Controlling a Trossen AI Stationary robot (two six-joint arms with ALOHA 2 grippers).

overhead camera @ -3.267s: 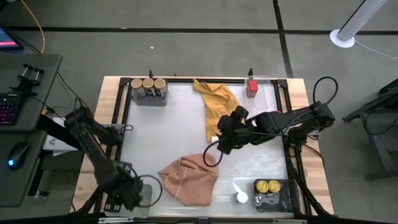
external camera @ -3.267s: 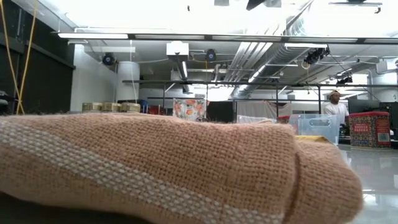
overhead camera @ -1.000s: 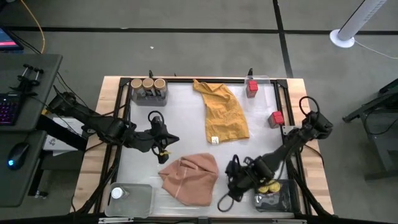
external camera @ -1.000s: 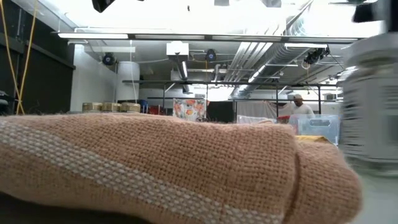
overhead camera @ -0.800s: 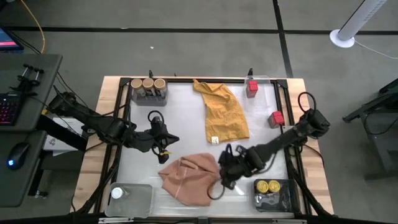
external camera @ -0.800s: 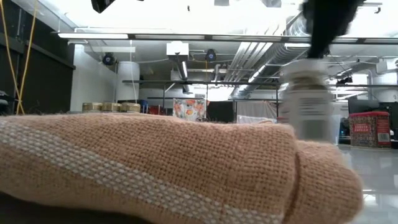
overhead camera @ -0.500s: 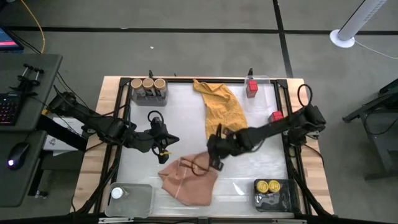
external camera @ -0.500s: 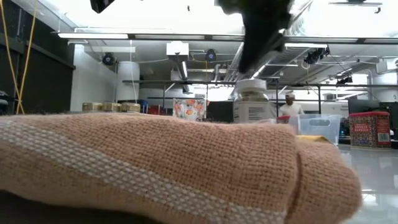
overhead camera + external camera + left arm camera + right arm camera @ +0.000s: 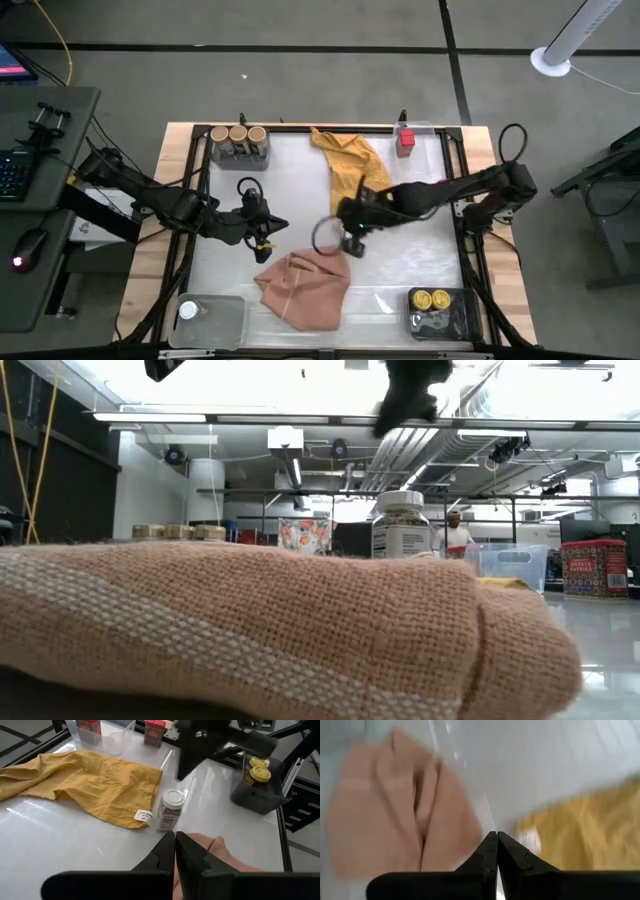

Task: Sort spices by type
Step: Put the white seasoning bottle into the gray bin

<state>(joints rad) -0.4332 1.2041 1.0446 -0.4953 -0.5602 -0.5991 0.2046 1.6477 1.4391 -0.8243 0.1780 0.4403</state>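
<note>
Standing upright on the white table (image 9: 410, 255), long axis vertical, the white-lidded jar (image 9: 170, 810) sits just beside the labelled corner of the mustard cloth (image 9: 85, 782) and near the pink cloth (image 9: 303, 287); its fellow white-lidded jar (image 9: 186, 311) waits in the clear tray (image 9: 225, 322) at the near left corner, well apart. Nearer of the two: the right gripper (image 9: 350, 233), arm stretched low across the table from the right rail, hanging close over the jar, fingers pressed together and holding nothing; the left gripper (image 9: 266, 233), likewise closed and empty, faces the jar from its left, arm reaching in from the left edge.
</note>
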